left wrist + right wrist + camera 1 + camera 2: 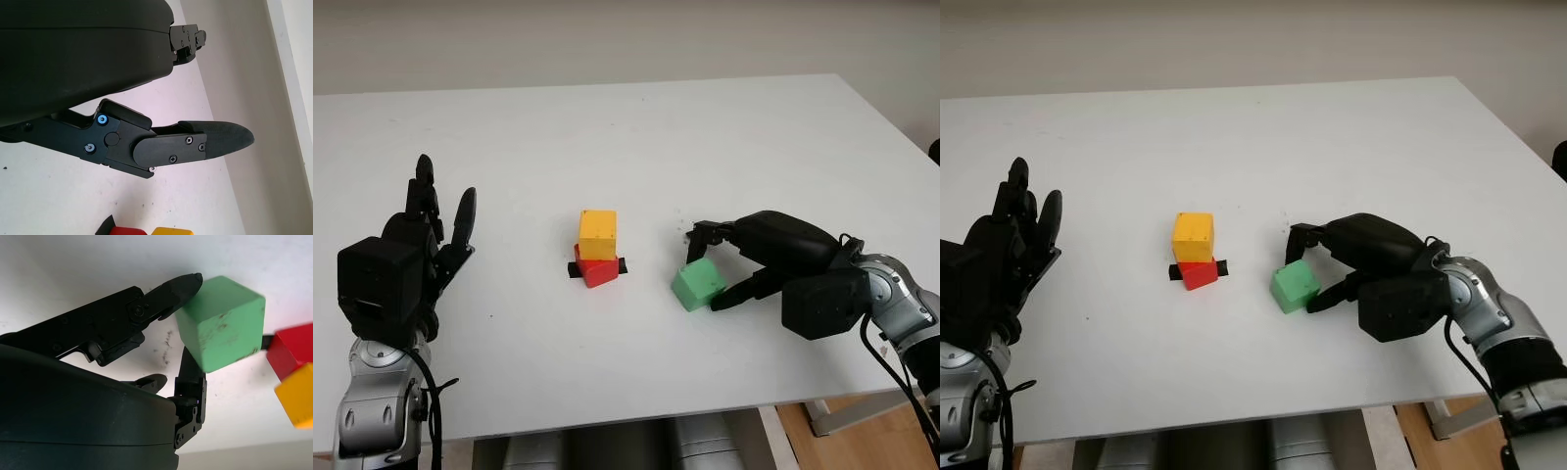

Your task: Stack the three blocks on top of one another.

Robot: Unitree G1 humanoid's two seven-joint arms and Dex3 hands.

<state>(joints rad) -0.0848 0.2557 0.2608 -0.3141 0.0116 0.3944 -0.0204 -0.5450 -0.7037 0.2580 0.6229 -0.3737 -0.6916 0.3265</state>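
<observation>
The right hand [720,264] pinches the green block [697,284] on the desk [607,137], just right of the yellow block [598,233] stacked on red [597,270]. Next: lift and centre it on yellow. The left hand [421,245] is open, raised at left.

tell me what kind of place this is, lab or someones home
Probably a lab or test bench rather than a home. A plain white table against a bare wall holds just toy blocks: a yellow block on a red block, and a green block in the robot's right hand.
</observation>
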